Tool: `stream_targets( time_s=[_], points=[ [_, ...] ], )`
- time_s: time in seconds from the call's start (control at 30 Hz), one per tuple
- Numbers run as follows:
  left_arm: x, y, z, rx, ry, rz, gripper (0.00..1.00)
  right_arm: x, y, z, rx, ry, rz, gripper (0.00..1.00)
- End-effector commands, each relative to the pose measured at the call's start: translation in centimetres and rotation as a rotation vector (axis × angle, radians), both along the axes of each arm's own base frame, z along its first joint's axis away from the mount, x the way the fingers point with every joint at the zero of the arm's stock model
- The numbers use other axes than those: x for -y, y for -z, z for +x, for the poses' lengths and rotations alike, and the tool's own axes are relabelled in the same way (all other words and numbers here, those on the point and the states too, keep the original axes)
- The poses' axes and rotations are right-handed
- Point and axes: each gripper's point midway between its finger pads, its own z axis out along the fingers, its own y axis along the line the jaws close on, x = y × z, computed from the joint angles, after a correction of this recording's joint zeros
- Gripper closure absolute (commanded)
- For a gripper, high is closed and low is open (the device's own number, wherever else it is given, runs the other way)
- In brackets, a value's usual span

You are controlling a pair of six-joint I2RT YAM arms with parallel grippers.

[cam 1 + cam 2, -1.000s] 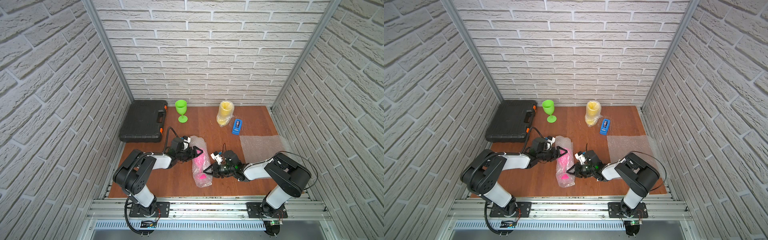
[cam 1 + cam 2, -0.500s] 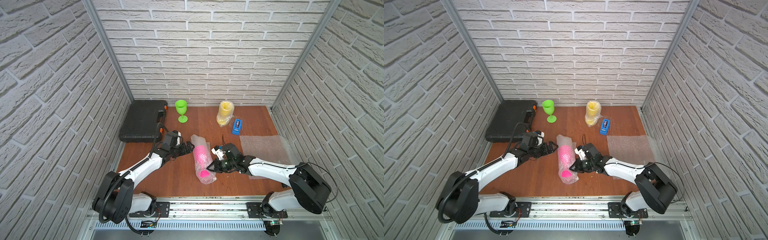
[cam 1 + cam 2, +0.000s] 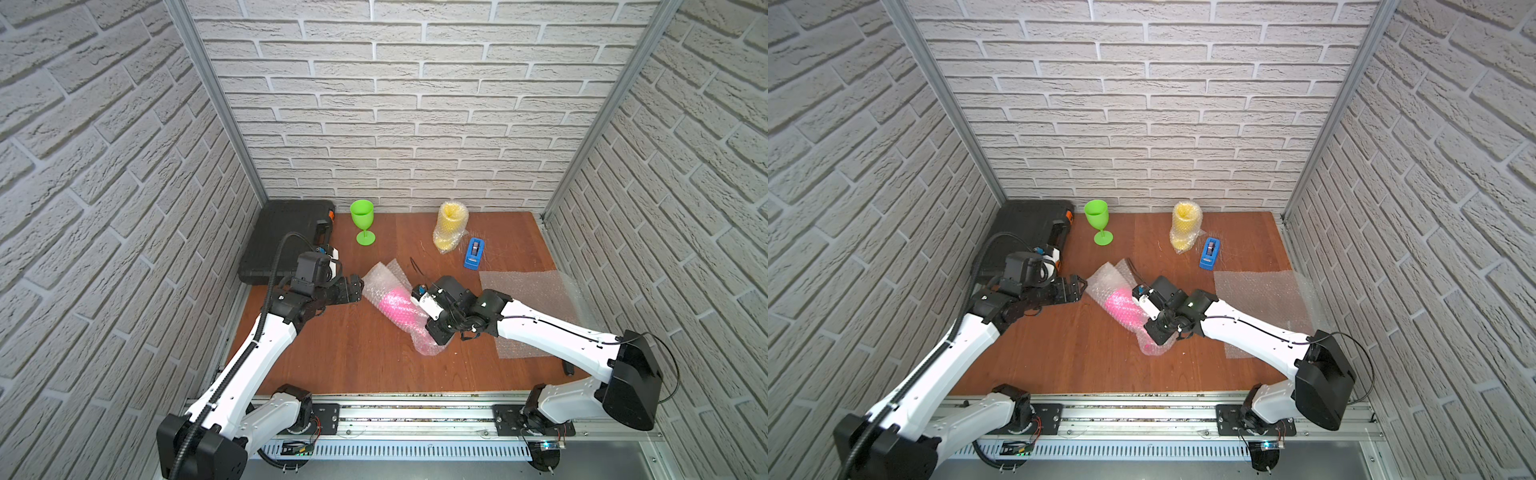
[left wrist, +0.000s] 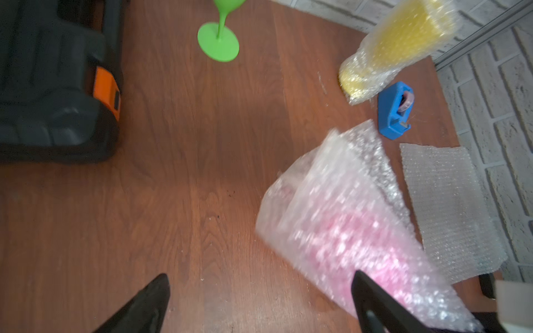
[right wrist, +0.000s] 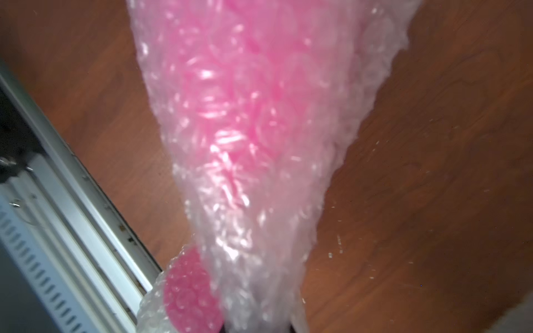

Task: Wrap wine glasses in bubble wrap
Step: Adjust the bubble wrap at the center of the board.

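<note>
- A black hard-plastic carrying case (image 3: pixel 286 237) with orange latches is lying flat at left of centre, against the side wall.
- A small blue plastic tape dispenser (image 3: pixel 474 253) is sitting right of centre on the brown wooden tabletop (image 3: pixel 345 361).

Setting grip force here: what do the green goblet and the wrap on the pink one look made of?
Green goblet: probably hard plastic, opaque, smooth; uniform lime colour, nothing shows through. Wrap: thin clear plastic film with air bubbles, glossy and creased; the pink goblet shows through it.
</note>
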Motion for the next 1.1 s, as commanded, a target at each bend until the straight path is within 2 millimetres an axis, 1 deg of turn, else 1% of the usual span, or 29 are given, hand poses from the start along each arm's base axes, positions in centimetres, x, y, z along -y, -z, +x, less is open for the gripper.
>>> stream_targets(
  time_s=[0.0, 0.07, 0.13, 0.23, 0.33, 0.43, 0.5, 0.63, 0.7, 0.83, 0.97, 1.07],
  points=[
    [0.0, -1.3, -0.9, 0.067, 0.115, 0.079, 0.07, 2.9, -1.3, 3.6, 0.280, -0.140, -0.325, 0.97],
    [1.0, -1.9, -1.3, 0.114, 0.206, 0.075, 0.11, 2.2, -1.4, 4.2, 0.399, -0.278, -0.411, 0.97],
    [2.3, -2.4, -1.9, 0.168, 0.310, 0.066, 0.14, 1.4, -1.3, 4.3, 0.496, -0.407, -0.477, 0.97],
    [3.9, -2.6, -2.9, 0.245, 0.427, 0.061, 0.15, 0.1, -1.3, 4.6, 0.622, -0.508, -0.510, 0.97],
    [5.6, -2.1, -3.9, 0.301, 0.538, 0.063, 0.15, -1.2, -0.7, 4.5, 0.721, -0.578, -0.492, 0.97],
    [7.5, -0.2, -5.1, 0.310, 0.672, 0.076, 0.14, -1.7, -0.3, 4.8, 0.802, -0.564, -0.479, 0.97],
    [9.0, 1.4, -5.8, 0.288, 0.754, 0.102, 0.14, -1.8, -0.2, 4.8, 0.858, -0.559, -0.462, 0.97],
    [11.3, 4.5, -6.1, 0.229, 0.850, 0.151, 0.12, -2.4, 0.1, 3.7, 0.861, -0.587, -0.379, 0.97],
    [12.3, 5.9, -6.0, 0.211, 0.884, 0.174, 0.13, -2.5, 0.6, 3.2, 0.837, -0.608, -0.355, 0.97],
    [13.9, 7.4, -6.2, 0.203, 0.978, 0.183, 0.14, -2.4, 1.1, 3.2, 0.819, -0.609, -0.360, 0.97],
    [14.7, 8.7, -6.3, 0.200, 1.051, 0.187, 0.14, -2.5, 1.0, 3.1, 0.818, -0.611, -0.354, 0.97],
    [15.2, 9.3, -6.5, 0.192, 1.097, 0.178, 0.22, -2.6, 1.1, 3.1, 0.812, -0.616, -0.355, 0.97]
  ],
)
